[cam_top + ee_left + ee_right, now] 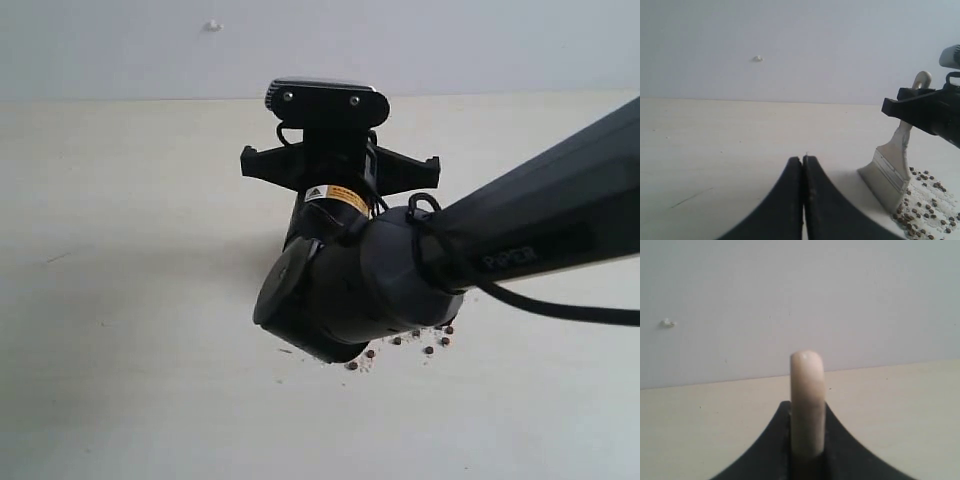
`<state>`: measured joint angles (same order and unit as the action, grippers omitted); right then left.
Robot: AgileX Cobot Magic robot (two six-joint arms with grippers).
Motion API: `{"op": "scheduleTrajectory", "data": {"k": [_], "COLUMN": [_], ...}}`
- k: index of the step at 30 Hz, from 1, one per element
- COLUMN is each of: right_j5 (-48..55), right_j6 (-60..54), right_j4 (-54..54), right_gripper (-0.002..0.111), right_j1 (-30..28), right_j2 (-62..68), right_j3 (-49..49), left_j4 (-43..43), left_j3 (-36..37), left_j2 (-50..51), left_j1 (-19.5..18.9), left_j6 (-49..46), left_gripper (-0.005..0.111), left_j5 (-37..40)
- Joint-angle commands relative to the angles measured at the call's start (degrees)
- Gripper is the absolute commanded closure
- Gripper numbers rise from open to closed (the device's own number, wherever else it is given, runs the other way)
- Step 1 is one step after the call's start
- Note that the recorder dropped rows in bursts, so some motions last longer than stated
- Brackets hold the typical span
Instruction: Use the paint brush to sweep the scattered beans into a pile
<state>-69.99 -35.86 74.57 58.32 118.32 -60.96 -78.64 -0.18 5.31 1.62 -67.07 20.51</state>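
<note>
The paint brush (891,169) stands tilted on the pale table, whitish bristles down at the edge of the beans (924,199). Its cream handle rises into my right gripper (932,114), which is opening around it. In the right wrist view the rounded handle end (807,385) sticks up between the two black fingers of the right gripper (807,407). The reddish-brown beans lie mixed with whitish grains. In the exterior view the right arm (400,265) hides the brush, and only a few beans (420,342) show below it. My left gripper (803,160) is shut on nothing, beside the brush.
The pale cream table (120,300) runs back to a grey-white wall with a small white blob (213,25). A black cable (560,310) hangs from the right arm. The left arm does not show in the exterior view.
</note>
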Motion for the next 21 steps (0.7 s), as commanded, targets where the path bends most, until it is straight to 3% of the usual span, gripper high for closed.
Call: {"op": "scheduleTrajectory", "data": {"k": [1,8,21], "right_j5": [0.0,0.0,0.0], "right_j6": [-2.4,4.4,5.4], "right_j4": [0.0,-1.8,-1.0], "right_gripper": [0.108,0.108,0.108], "right_j1": [-0.3,-0.3,0.0], "right_j2": [-1.5,-1.7,-7.3], "right_j3": [-0.1,-0.1,0.1], "left_j4": [-0.1,-0.1,-0.1], "left_j3": [0.2,0.2,0.2], "left_j2": [0.1,0.1,0.1], "left_j1": [0.3,0.3,0.3], "left_j6": [-0.3,-0.3,-0.3], "left_gripper": [0.107,0.107,0.107], "left_j5": [0.2,0.2,0.2]}}
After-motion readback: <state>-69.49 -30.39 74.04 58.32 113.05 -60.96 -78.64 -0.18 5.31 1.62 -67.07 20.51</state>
